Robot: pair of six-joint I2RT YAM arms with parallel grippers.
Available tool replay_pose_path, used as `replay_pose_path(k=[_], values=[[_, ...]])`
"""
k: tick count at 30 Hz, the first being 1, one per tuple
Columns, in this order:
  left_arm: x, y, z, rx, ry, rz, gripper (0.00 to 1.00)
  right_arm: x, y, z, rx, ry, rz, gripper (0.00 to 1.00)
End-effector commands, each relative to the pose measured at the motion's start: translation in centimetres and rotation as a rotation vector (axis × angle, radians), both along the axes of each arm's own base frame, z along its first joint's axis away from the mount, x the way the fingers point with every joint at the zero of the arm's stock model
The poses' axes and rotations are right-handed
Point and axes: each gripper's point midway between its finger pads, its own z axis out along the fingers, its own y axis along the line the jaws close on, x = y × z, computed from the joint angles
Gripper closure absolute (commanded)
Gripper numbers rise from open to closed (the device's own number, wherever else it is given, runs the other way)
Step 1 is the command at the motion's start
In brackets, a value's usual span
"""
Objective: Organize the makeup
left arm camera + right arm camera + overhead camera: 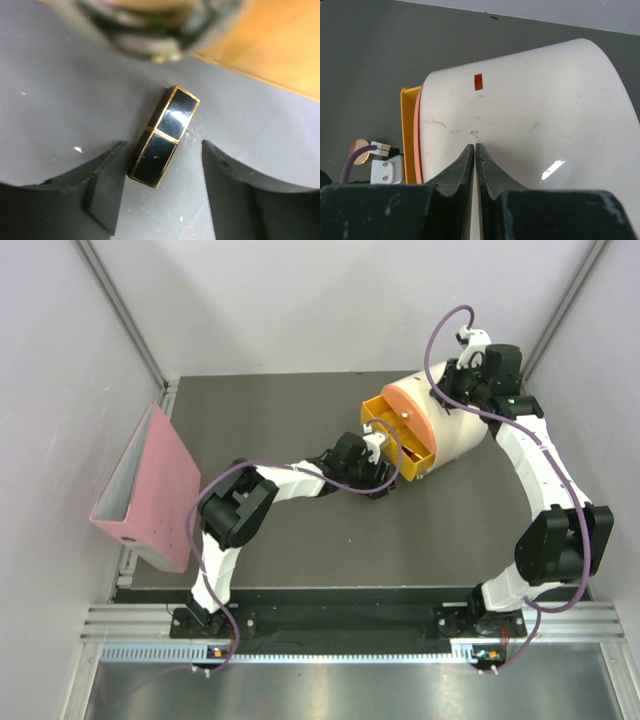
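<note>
A black-and-gold rectangular case (165, 137) lies on the dark mat between the fingers of my left gripper (164, 144). The gripper is open, and its left finger (107, 185) sits right against the case. In the top view this gripper (383, 480) is low beside the open yellow drawer, and the case is hidden under it. My right gripper (475, 146) is shut and empty, its tips resting on the cream box (535, 110). A round tan disc (358, 149), the yellow drawer's knob, shows partly behind a purple cable. The tubes are out of view; what may be the other case shows inside the open yellow drawer.
The cream box (462, 435) lies at the back right with orange-yellow drawers (400, 440) pulled out toward the left arm; a drawer wall shows in the left wrist view (280, 45). A pink binder (150, 490) stands at the mat's left edge.
</note>
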Motion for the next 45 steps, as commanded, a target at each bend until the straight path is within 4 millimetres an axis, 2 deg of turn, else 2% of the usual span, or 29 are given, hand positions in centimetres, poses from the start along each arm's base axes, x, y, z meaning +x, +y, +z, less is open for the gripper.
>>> replay_pose_path(k=[1,2,7,12,16,22,23,25,26,30,37,41,45], values=[[-4.4,2.5,-4.7,0.125,0.181,-0.067,0.40,-6.5,-1.7,-12.2,-0.093,0.496,-0.025,0.94],[-4.7,2.6,-4.9,0.131,0.189,-0.072,0.45,-6.5,-1.6,-12.2,-0.089,0.495,-0.023,0.94],[-6.3,4.4,-5.9,0.175,0.224,-0.074,0.56,-6.4,-1.6,-12.3,-0.083,0.497,-0.023,0.94],[-7.3,5.6,-5.9,0.200,0.229,-0.081,0.71,-6.3,-1.4,-12.4,-0.076,0.497,-0.021,0.94],[-8.3,6.8,-6.2,0.231,0.247,-0.090,0.77,-6.1,-1.3,-12.3,-0.070,0.492,-0.022,0.94],[-9.6,8.2,-5.2,0.246,0.242,-0.095,0.86,-5.9,-1.3,-12.2,-0.065,0.491,-0.025,0.94],[-9.5,8.2,-4.2,0.235,0.222,-0.095,0.91,-5.9,-1.2,-12.2,-0.064,0.491,-0.024,0.94],[-9.6,8.8,-3.6,0.242,0.209,-0.086,0.96,-5.8,-1.2,-12.2,-0.059,0.487,-0.025,0.94],[-9.4,8.7,-2.3,0.228,0.182,-0.082,1.00,-5.9,-1.1,-12.3,-0.056,0.489,-0.025,0.94],[-8.5,8.6,1.1,0.205,0.121,-0.058,1.00,-5.8,-1.0,-12.3,-0.045,0.489,-0.027,0.94],[-6.5,7.7,8.7,0.136,0.009,-0.008,1.00,-5.6,-0.5,-12.3,-0.032,0.486,-0.025,0.94],[-4.6,8.2,13.5,0.099,-0.071,0.076,1.00,-5.7,-0.4,-12.3,-0.030,0.484,-0.026,0.94],[-3.0,7.8,18.9,0.003,-0.143,0.124,1.00,-6.0,-0.4,-12.4,-0.030,0.488,-0.027,0.94]])
